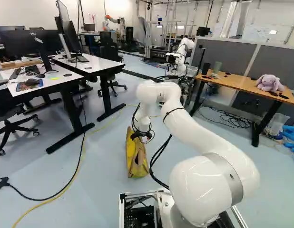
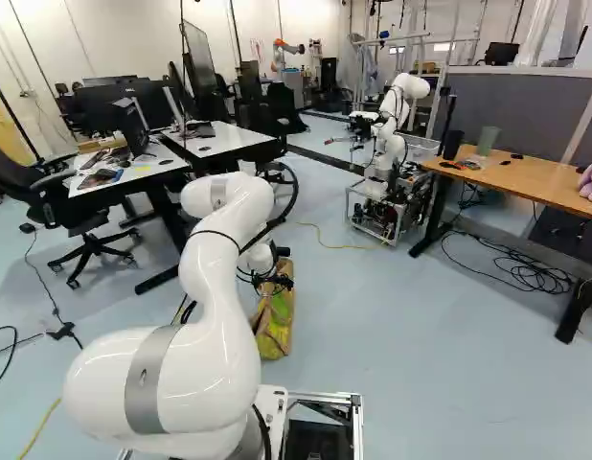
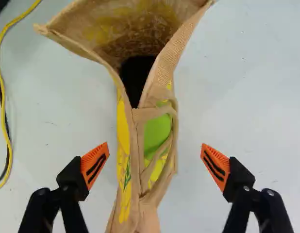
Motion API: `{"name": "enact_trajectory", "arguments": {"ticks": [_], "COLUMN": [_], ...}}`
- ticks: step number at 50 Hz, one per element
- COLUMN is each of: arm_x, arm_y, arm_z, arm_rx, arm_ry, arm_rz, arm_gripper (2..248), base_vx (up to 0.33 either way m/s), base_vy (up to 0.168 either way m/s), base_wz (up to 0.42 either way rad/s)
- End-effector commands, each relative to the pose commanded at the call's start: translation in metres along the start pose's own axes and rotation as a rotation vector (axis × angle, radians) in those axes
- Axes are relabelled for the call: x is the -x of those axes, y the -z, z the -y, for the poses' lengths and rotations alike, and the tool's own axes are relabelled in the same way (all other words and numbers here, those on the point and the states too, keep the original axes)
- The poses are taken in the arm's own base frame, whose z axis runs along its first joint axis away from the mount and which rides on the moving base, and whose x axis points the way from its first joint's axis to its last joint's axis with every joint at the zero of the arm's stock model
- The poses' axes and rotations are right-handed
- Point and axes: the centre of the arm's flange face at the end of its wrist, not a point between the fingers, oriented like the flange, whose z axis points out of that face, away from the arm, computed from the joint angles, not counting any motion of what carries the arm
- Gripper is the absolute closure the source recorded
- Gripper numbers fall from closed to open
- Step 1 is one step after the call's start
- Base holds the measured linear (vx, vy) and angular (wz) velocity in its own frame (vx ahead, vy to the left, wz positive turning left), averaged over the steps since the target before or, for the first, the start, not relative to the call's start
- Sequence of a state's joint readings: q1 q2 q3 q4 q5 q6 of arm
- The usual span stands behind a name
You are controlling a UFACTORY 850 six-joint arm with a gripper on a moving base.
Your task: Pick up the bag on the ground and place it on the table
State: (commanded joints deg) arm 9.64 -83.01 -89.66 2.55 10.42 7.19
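Above the pale, smooth floor (image 1: 104,190), the black gripper (image 2: 280,278) is pointing down, its two fingers (image 3: 95,165) standing wide apart, orange ribbed pads facing each other. Between them, the bag (image 3: 139,194) is resting on the floor, its coarse tan weave showing yellow and green patches. Soft straps are looping along one side, and the mouth is gaping around a dark hollow. Beside the bag, a rubbery yellow cable (image 3: 4,97) is curving next to a thin black cable (image 3: 8,136). Behind the gripper, the glossy, rounded white arm (image 1: 190,124) is arching down. Farther off, at the right of the left base view, a flat wooden table (image 1: 232,83) is holding a fluffy lavender rabbit (image 1: 269,84); another robot (image 1: 184,47) is standing near it.
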Motion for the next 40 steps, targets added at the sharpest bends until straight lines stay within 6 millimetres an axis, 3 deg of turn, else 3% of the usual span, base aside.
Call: {"name": "enact_trajectory", "arguments": {"ticks": [40], "arm_x": [0.018], "arm_y": [-0.058], "arm_z": [-0.003], "arm_rx": [0.001], "arm_ry": [0.0], "arm_rz": [0.007], "arm_gripper": [3], "base_vx": [0.0], "base_vy": [0.0], "base_wz": [0.0]}}
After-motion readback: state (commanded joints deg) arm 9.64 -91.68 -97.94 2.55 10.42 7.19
